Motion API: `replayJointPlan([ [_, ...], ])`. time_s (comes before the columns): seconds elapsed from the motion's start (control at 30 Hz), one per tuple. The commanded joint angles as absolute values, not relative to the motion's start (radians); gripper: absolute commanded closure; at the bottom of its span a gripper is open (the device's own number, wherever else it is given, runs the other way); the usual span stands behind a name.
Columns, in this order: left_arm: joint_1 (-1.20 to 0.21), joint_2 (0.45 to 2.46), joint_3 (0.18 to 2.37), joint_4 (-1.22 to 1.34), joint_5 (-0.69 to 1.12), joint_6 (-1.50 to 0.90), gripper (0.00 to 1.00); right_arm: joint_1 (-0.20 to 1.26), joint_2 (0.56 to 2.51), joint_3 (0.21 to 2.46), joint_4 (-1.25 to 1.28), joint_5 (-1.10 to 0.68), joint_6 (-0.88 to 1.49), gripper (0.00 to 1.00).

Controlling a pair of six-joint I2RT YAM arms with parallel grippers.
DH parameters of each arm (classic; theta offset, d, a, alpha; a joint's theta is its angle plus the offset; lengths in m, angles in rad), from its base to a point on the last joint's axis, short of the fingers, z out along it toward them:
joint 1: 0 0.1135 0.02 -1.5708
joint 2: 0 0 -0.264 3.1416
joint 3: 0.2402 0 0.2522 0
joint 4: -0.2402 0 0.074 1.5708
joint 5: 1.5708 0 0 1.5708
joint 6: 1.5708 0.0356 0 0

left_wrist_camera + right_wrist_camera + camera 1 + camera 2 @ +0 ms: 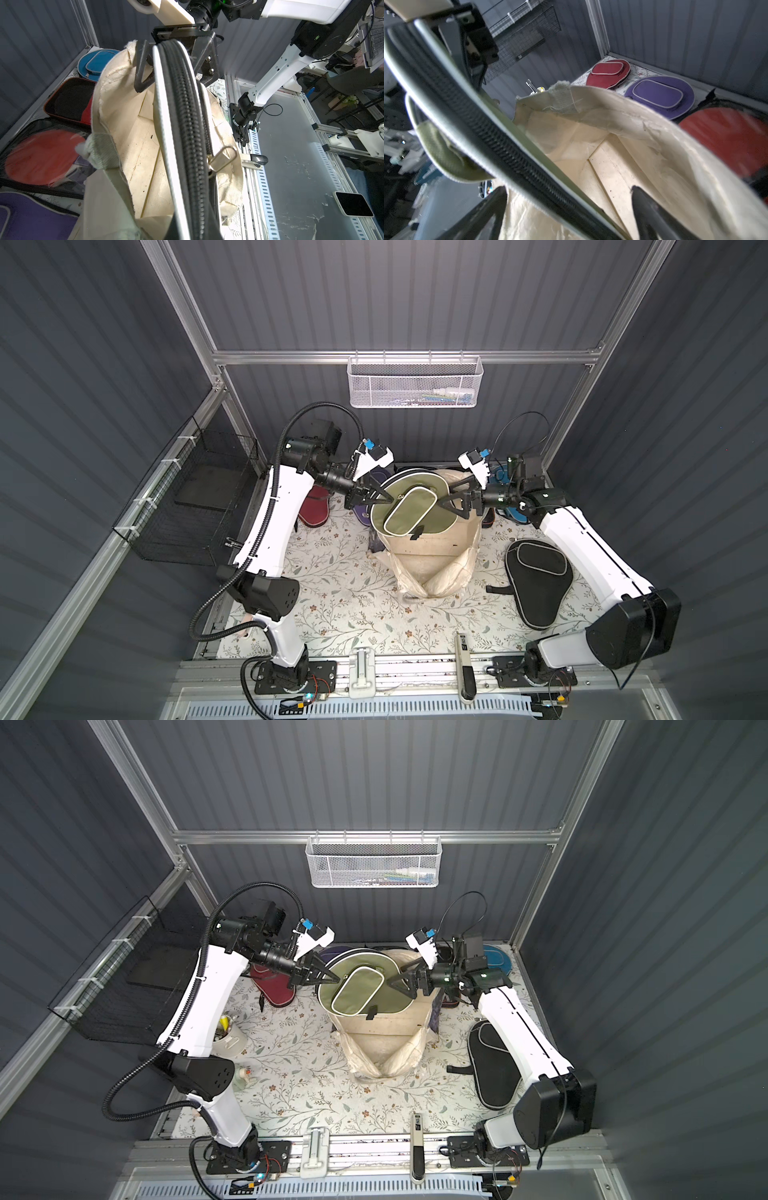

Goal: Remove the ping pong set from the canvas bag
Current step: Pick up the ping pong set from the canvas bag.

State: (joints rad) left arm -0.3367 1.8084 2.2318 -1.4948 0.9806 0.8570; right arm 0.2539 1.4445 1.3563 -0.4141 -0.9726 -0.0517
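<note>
Olive cover (409,510) hangs tilted over the bag (432,560) mouth, between both grippers.
Left gripper (390,500) is closed on its left rim; right gripper (442,497), jaws apart, straddles the right rim, equally near.

The canvas bag (428,560) is standing mid-table (332,614), toward the back. The top cover (409,510) is sitting over its mouth, between the left pincer (388,499) and the right pincer (442,499). Back-left, the corner cover (313,512) is lying outside the nearer cover (660,95). Back-right, the far cover (496,960) is lying. Right of the bag, the front cover (536,576) is lying flat.
</note>
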Motion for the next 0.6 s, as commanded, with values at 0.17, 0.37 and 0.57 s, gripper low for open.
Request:
replayJointPlan([
  [0.17,-0.333,1.695,2.086,-1.151,0.828,0.6,0.93,0.267,1.427,1.346,-0.414,-1.063,-0.093,0.9],
  [0.37,-0.329,1.418,1.745,-0.608,0.348,0.248,0.0,0.227,1.371,1.302,-0.293,-1.045,0.034,1.0],
  [0.57,-0.328,1.185,1.488,-0.395,0.256,0.055,0.0,0.172,1.329,1.23,0.026,-1.053,0.373,1.0],
])
